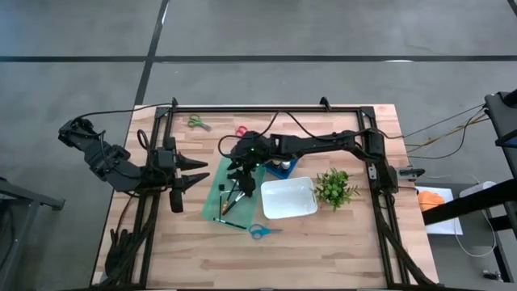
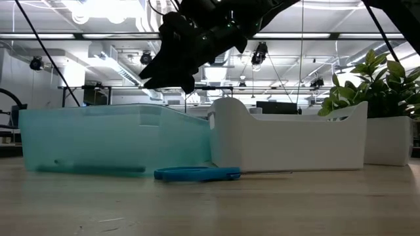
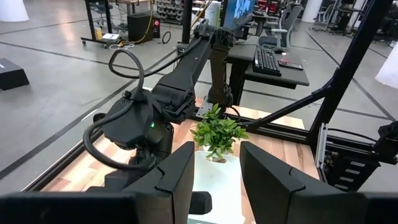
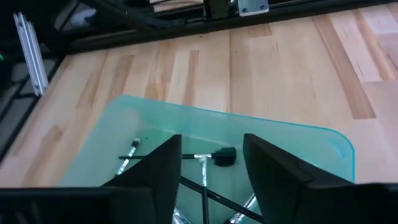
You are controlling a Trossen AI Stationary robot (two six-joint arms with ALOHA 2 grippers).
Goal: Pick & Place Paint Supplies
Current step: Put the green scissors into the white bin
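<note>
My right gripper (image 4: 211, 167) hangs open above the translucent teal tray (image 1: 216, 208), fingers pointing aslant, touching nothing. Several slim dark brushes (image 4: 202, 186) lie on the tray's floor below it (image 1: 230, 200). Blue-handled scissors (image 1: 260, 231) lie flat on the table at the tray's near side (image 2: 197, 173). Green-handled scissors (image 1: 198, 123) and red-handled scissors (image 1: 241, 130) lie near the far edge. Small paint bottles (image 1: 279, 168) stand beyond the white tray. My left gripper (image 1: 199, 173) waits open, left of the teal tray.
A white tray (image 1: 288, 198) sits right of the teal one, walls side by side in the low view (image 2: 289, 141). A small leafy plant (image 1: 335, 187) stands right of the white tray. A dark frame (image 1: 266, 111) borders the wooden table.
</note>
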